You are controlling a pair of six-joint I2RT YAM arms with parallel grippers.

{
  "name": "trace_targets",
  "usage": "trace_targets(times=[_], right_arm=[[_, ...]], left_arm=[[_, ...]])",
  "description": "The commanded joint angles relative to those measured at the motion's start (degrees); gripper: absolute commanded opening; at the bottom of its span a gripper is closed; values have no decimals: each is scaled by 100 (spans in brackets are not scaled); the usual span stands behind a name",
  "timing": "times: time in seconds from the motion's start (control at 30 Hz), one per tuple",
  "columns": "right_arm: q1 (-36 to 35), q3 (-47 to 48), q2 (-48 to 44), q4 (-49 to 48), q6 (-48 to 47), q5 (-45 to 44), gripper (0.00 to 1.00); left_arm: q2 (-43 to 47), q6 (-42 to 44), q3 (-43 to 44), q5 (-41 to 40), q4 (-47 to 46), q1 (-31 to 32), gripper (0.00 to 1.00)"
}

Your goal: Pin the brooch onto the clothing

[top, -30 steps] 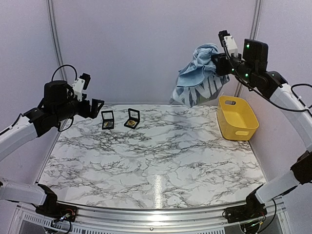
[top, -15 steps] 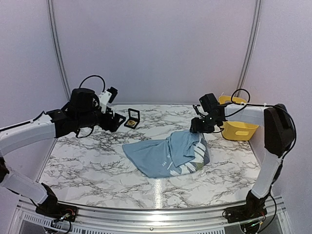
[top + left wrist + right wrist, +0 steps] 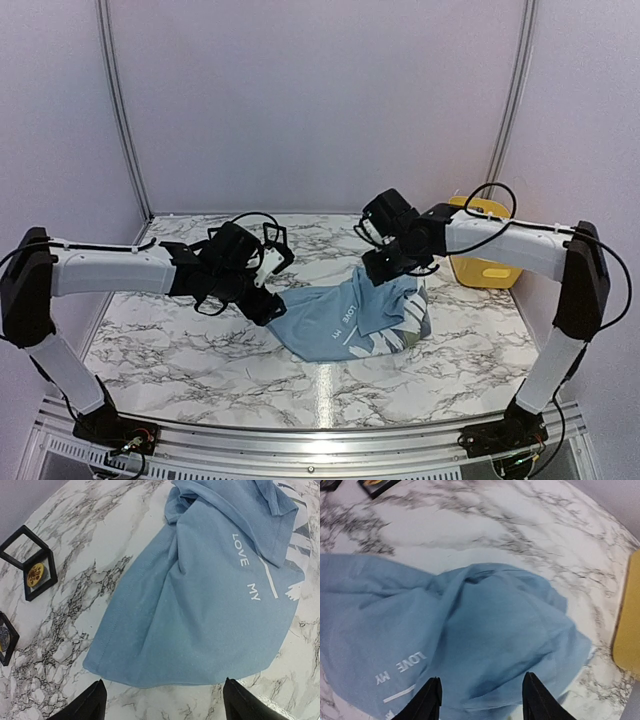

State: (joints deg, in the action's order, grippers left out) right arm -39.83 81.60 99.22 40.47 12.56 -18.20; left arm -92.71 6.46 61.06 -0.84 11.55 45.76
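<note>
The light blue T-shirt (image 3: pixel 345 318) lies crumpled on the marble table, with white "LOVE MY" text showing in the left wrist view (image 3: pixel 200 595) and in the right wrist view (image 3: pixel 470 630). My left gripper (image 3: pixel 268 303) is open and empty just above the shirt's left hem (image 3: pixel 165 702). My right gripper (image 3: pixel 380 270) is open and empty over the shirt's bunched far right part (image 3: pixel 482 700). A gold brooch (image 3: pixel 35 573) sits in an open black box (image 3: pixel 30 565) left of the shirt. A second black box (image 3: pixel 5 637) is near it.
A yellow basket (image 3: pixel 490 272) stands at the right, behind my right arm, and its edge shows in the right wrist view (image 3: pixel 627 630). In the top view my left arm partly hides the boxes. The shirt's striped print lies at its near right corner (image 3: pixel 395 340).
The right gripper carried the shirt down from high at the back, laid it on the table and let go. The left arm swung right and down to the shirt's left edge.
</note>
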Motion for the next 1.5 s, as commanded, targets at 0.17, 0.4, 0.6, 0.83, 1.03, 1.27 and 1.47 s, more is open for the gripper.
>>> trace_targets(times=[0.17,0.4,0.6,0.83,1.03,1.27,1.47], right_arm=[[-670,-517,858,-714,679,711,48],[-629,-444,1449,-635,815,63,25],[-271,-314,941,-438,684,268,0],[273,366,-990,-41,226,436,0],[502,1450,-2236,186,-345,793,0],[500,2542,-3438,-88,-1244,2648,0],[500,2111,-4475,-696,-1216,2809,0]], left_arm=[[-1175,-404,272,-650,10,45,84],[-1375,-381,100,-725,-72,64,83],[-1153,-407,-207,-416,-343,60,0],[-209,-451,-22,-1203,-434,65,0],[1115,170,594,-2030,-95,140,0],[2561,1150,1674,-2652,326,568,0],[3237,1478,2125,-2659,116,983,0]])
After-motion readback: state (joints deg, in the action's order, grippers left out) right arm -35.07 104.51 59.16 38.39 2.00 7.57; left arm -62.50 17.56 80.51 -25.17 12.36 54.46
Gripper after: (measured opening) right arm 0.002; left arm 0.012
